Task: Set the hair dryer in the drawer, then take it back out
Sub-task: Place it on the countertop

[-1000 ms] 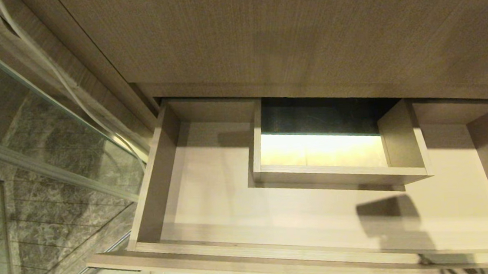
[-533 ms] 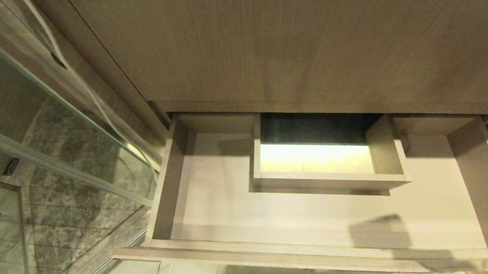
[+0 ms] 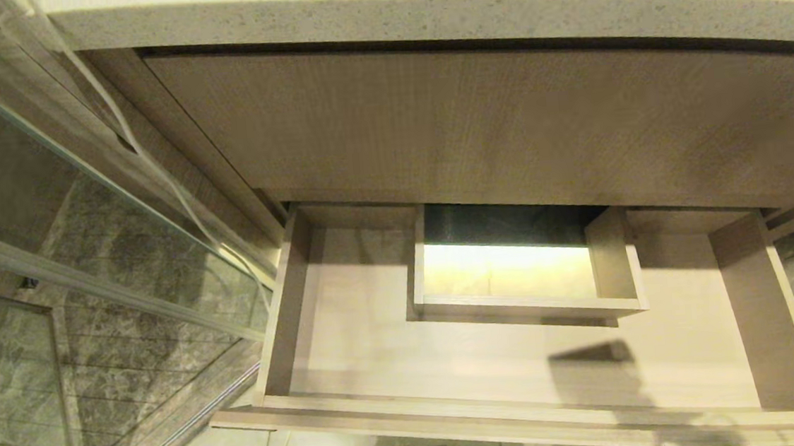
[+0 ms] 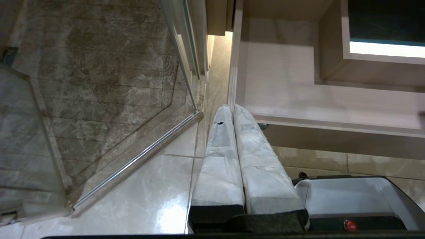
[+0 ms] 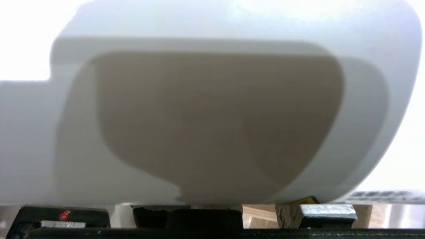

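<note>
The drawer (image 3: 455, 417) is pulled out and seen from above; its pale wood floor is bare, with a boxed cut-out (image 3: 524, 301) mid-rear and a dark shadow at the front right. The white hair dryer (image 5: 212, 109) fills the right wrist view, pressed close against the camera. Beneath it only the black base (image 5: 206, 217) of my right gripper shows; the fingers are hidden behind the dryer, and the hold reads as shut on it. Neither arm appears in the head view. My left gripper (image 4: 232, 108) hangs shut and empty beside the drawer's (image 4: 332, 113) left front corner.
A glass shower panel (image 3: 85, 226) with a metal rail stands close on the left. Above the drawer are a taller wood panel (image 3: 467, 125) and a grey speckled countertop edge (image 3: 423, 19). Glossy floor tiles (image 4: 132, 186) and my own base (image 4: 348, 199) lie below.
The whole head view has shifted as the camera rose: the countertop edge has come into sight and the drawer sits lower and smaller. The shadow on the drawer floor has shrunk.
</note>
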Tool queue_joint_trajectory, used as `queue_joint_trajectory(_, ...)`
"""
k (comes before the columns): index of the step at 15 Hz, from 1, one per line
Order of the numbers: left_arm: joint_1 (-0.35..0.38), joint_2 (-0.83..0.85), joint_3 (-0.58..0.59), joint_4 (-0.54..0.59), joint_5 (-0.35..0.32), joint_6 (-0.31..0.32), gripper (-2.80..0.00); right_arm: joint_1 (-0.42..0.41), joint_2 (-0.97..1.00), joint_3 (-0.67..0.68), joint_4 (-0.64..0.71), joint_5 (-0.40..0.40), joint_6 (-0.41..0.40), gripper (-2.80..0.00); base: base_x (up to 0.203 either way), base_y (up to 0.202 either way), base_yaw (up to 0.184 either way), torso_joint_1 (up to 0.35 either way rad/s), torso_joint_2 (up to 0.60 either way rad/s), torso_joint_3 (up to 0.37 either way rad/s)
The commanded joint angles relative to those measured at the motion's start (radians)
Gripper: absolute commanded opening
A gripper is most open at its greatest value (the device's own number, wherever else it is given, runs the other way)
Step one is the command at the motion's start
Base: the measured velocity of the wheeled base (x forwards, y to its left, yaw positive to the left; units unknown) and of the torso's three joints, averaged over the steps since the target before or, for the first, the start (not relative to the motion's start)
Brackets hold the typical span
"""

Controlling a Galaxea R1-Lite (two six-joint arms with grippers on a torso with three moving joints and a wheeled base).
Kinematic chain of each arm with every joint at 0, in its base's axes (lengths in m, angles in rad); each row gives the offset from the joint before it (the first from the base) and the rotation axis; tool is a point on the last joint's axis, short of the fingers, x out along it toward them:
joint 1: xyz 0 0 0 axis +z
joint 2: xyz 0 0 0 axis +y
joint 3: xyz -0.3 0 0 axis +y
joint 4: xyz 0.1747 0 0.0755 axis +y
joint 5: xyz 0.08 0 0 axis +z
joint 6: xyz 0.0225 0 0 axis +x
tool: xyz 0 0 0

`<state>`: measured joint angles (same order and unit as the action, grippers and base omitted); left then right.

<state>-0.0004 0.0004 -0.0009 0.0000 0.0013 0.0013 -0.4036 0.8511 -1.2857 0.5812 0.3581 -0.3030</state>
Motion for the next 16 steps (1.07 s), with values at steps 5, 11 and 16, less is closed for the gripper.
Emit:
queue_joint_trajectory(5, 0.0, 0.0, 0.001, 0.0, 0.0, 0.0, -2.8, 0.0, 0.005, -0.006, 0.001, 0.002, -0.002, -2.8, 0.0, 0.0, 0.0, 0.283, -0.54, -0.258)
queue_joint_trajectory(11, 0.0, 0.0, -0.001, 0.0, 0.0, 0.0, -2.8, -0.004, 0.057, -0.036, -0.007, -0.031, 0.022, -2.8, 0.0, 0.0, 0.0, 0.297, -0.57, -0.275)
queue_joint_trajectory(16, 0.0, 0.0, 0.001, 0.0, 0.0, 0.0, -2.8, -0.003, 0.086, -0.067, -0.003, -0.173, 0.028, -2.8, 0.0, 0.0, 0.0, 0.027, -0.05, -0.021)
